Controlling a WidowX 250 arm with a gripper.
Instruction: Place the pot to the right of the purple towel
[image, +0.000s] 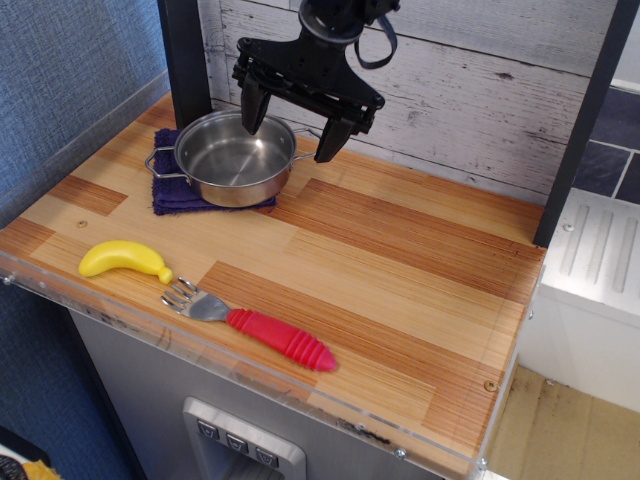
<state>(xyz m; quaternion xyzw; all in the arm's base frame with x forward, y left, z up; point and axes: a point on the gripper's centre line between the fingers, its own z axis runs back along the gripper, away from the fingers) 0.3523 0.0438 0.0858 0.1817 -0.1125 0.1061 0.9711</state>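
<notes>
Striped wooden counter, whitewashed plank wall, blue textured wall

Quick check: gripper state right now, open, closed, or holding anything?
Gripper: open and empty, jaws spread above the pot's far right rim, not touching it.

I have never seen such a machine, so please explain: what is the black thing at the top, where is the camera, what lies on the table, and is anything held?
The black thing is the gripper of one robot arm. Its two fingers are spread open and hold nothing. The single camera looks down from the front, above the wooden table. At the back left a steel pot sits on the purple towel, below the gripper. Near the front edge lie a yellow toy banana and a fork with a red handle.
</notes>
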